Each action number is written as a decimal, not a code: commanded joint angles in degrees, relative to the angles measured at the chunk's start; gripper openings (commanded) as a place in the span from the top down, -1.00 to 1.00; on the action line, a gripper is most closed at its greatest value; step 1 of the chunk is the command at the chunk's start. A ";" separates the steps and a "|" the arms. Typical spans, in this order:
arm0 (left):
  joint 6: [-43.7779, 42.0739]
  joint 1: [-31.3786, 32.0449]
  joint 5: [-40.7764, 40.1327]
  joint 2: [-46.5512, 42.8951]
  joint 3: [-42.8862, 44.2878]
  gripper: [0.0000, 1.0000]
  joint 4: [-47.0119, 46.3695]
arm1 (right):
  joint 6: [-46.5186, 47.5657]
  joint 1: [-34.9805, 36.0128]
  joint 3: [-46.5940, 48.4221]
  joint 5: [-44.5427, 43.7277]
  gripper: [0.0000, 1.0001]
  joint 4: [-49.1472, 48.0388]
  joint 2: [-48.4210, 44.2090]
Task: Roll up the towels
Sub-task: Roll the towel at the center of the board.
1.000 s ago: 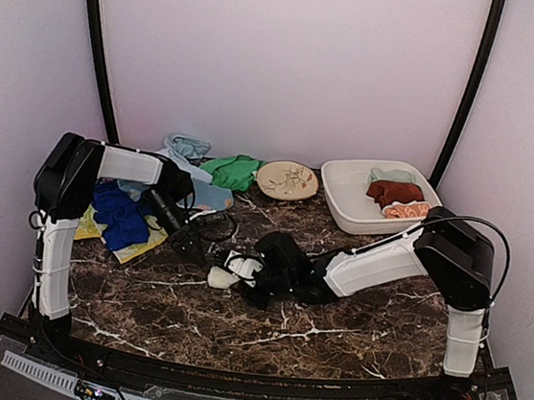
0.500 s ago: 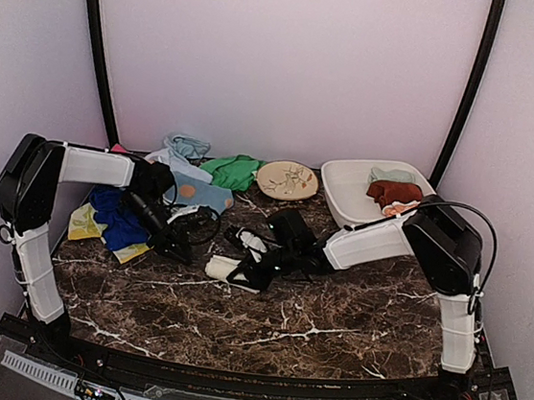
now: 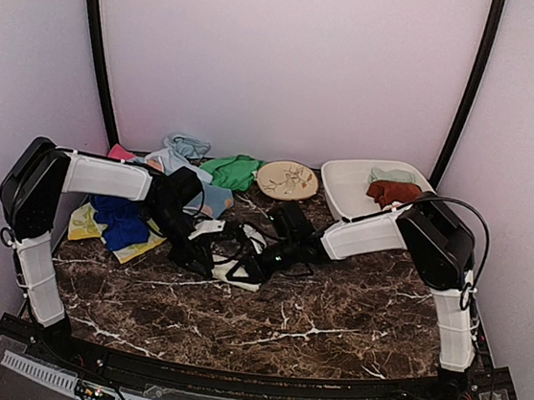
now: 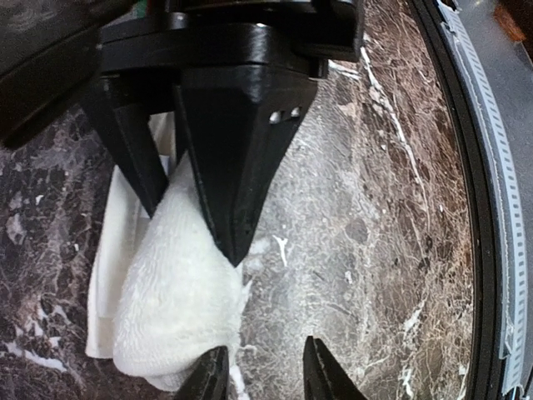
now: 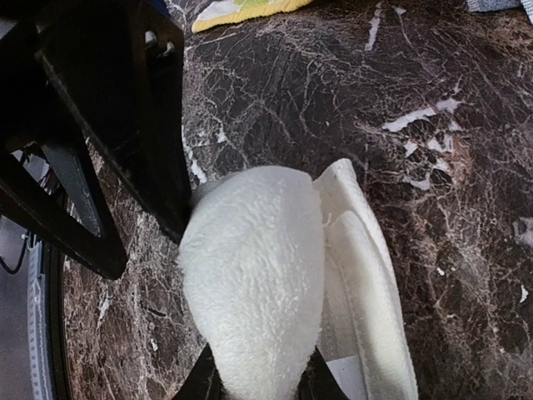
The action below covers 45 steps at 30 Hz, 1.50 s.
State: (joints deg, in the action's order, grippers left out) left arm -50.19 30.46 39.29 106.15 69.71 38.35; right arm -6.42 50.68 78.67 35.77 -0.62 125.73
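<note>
Two grippers meet over one white terry towel (image 5: 258, 283), which lies near the middle of the dark marbled bench (image 3: 350, 316), partly rolled, with a flat tail beside the roll. Our right gripper (image 5: 256, 379) pinches the fat rolled end. Our left gripper (image 4: 262, 371) stands part open on bare bench, the roll just beside one finger. We judge the rolling midway. Next, the left should pin the tail while the right turns the roll.
</note>
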 commanded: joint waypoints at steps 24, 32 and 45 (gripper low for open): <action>7.83 2.32 -6.59 -1.48 -1.53 0.36 -15.62 | -9.67 -2.31 -2.45 7.50 0.85 10.72 9.19; 8.31 2.50 -10.59 2.45 -2.82 0.55 -16.07 | -11.51 -2.50 -3.36 5.17 0.63 7.32 6.92; 8.28 2.55 -11.30 5.49 -3.34 0.77 -10.90 | -12.54 -2.60 -17.09 -7.60 -0.10 -9.91 -7.11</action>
State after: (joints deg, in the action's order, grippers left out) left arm -41.89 33.32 32.84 107.90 67.66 20.93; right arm -18.83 48.25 66.76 34.74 -12.71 120.03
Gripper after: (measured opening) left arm 0.125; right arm 0.522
